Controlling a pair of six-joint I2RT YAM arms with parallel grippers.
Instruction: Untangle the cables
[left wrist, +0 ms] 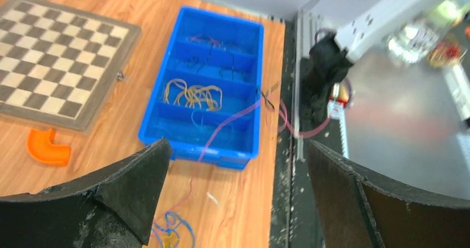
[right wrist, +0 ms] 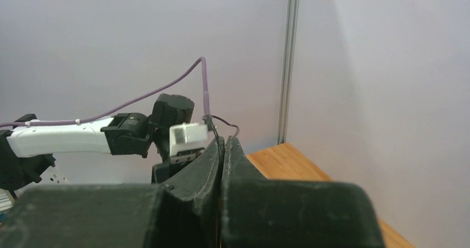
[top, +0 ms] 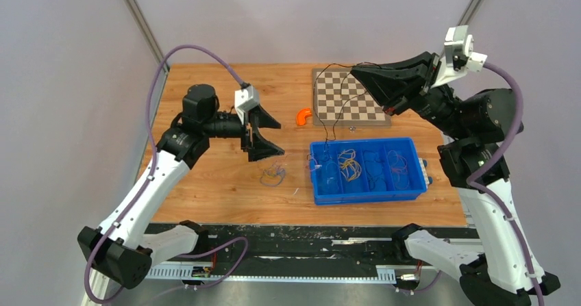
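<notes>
A small tangle of blue and reddish cables (top: 273,175) lies on the wood left of the blue tray (top: 366,196). My left gripper (top: 279,139) hovers open above and left of that tangle, holding nothing. In the left wrist view the tangle (left wrist: 173,232) shows beside my left finger (left wrist: 127,195), and a purple strand (left wrist: 221,128) runs from it over the tray's rim (left wrist: 197,152). Yellow cables (left wrist: 194,96) and others sit in the tray's compartments. My right gripper (top: 355,71) is raised over the chessboard, shut on a black cable (top: 327,136) that hangs down into the tray. The black cable (right wrist: 221,120) pokes out of my right gripper's (right wrist: 223,141) tips.
A chessboard (top: 349,98) lies at the back right of the table, with an orange curved piece (top: 302,116) just left of it. The blue tray stands near the front edge, close to the right arm's base. Metal rails run along the table's near edge.
</notes>
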